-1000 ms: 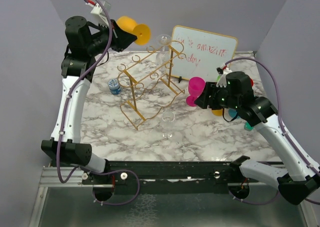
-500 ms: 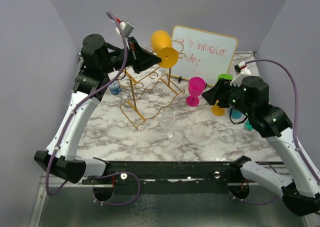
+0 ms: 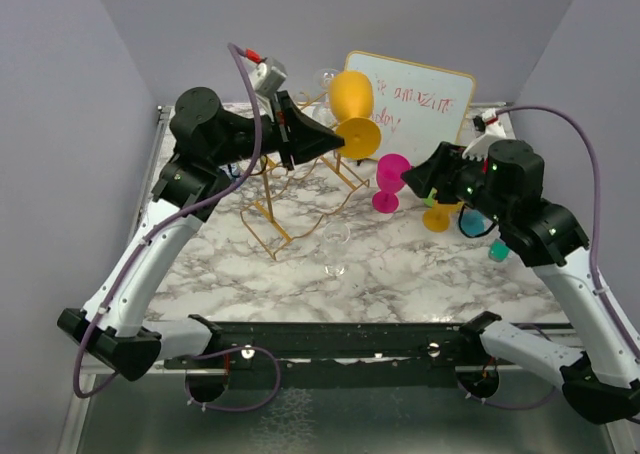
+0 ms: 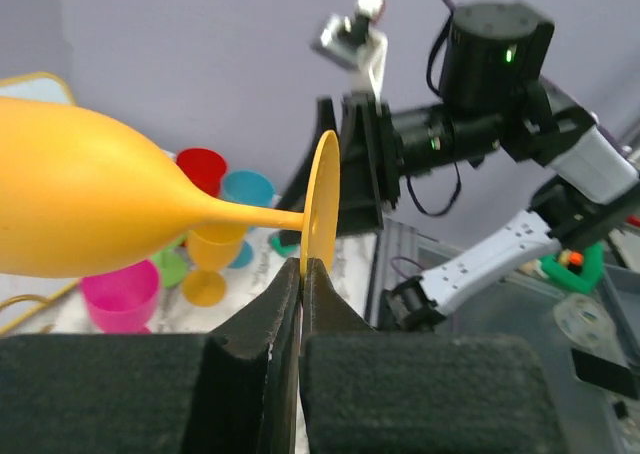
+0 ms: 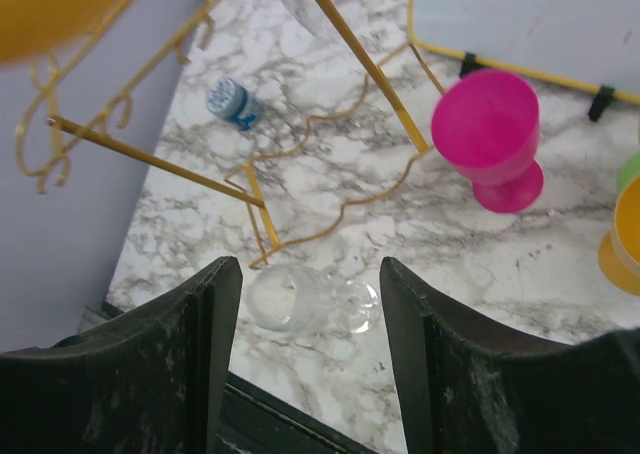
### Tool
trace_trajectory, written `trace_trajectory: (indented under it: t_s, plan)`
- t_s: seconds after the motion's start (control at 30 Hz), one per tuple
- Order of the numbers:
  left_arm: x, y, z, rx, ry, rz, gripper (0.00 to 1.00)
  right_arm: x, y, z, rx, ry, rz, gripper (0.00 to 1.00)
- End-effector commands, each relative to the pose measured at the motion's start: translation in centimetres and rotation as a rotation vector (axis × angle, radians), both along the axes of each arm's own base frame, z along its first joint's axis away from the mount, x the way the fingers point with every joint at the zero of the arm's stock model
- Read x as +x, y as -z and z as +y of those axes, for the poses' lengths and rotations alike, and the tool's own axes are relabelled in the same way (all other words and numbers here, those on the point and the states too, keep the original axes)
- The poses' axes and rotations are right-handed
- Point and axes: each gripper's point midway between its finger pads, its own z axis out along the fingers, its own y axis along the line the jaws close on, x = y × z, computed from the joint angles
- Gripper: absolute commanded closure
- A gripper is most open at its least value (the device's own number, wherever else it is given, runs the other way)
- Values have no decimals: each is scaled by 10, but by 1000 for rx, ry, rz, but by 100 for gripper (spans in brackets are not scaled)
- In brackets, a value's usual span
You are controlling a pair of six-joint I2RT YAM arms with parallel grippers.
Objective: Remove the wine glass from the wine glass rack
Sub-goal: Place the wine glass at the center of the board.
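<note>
My left gripper [image 3: 337, 142] is shut on the round foot of a yellow wine glass [image 3: 352, 98] and holds it in the air above the far right end of the gold wire wine glass rack [image 3: 266, 229]. In the left wrist view the glass [image 4: 80, 204] lies sideways, its foot pinched between the fingers [image 4: 302, 270]. My right gripper [image 3: 424, 178] hovers open beside the rack, with nothing between its fingers [image 5: 310, 270]. Below it a clear wine glass [image 5: 285, 299] stands upright on the marble. Another clear glass [image 3: 325, 77] shows at the rack's far end.
A pink cup [image 3: 390, 180] stands just right of the rack, in front of a gold-framed whiteboard [image 3: 425, 109]. Yellow [image 3: 438, 217], green and teal cups cluster under my right arm. A small blue-and-white jar [image 5: 228, 101] sits left of the rack.
My left arm has swung right, carrying the yellow glass from the back left corner to above the rack near the whiteboard. My right arm has lifted and drawn back slightly.
</note>
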Motion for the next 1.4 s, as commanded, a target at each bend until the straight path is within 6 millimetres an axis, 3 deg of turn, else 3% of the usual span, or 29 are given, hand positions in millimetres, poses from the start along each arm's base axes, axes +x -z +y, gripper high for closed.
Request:
trace_trajectory:
  t_s: [0.0, 0.13, 0.27, 0.4, 0.47, 0.67, 0.8, 1.0, 1.17, 1.37]
  plan:
    - [-26, 3, -24, -2, 101, 13, 100, 0, -68, 4, 68, -45, -134, 36]
    - [-37, -1, -34, -14, 114, 10, 100, 5, -98, 1, 81, -56, -179, 36]
    - [-43, 5, -39, -13, 122, 44, 100, 11, -115, -3, 94, -75, -196, 35]
    - [-48, 19, -39, 3, 131, 89, 100, 29, -108, -13, 152, -136, -130, 36]
    - [-48, 27, -37, 12, 114, 111, 100, 39, -100, -35, 258, -189, -96, 37]
    - [-34, 49, -39, 32, 53, 193, 100, 3, -107, -24, 341, -416, -236, 36]
    - [-31, 51, -44, 37, 62, 210, 100, -27, -112, -9, 369, -571, -284, 36]
    - [-28, 53, -54, 45, 85, 230, 100, -55, -106, 6, 330, -722, -325, 36]
    - [-34, 51, -66, 38, 136, 226, 100, -54, -88, 13, 319, -750, -265, 36]
    - [-34, 57, -75, 49, 158, 241, 100, -50, -79, 17, 335, -779, -217, 45]
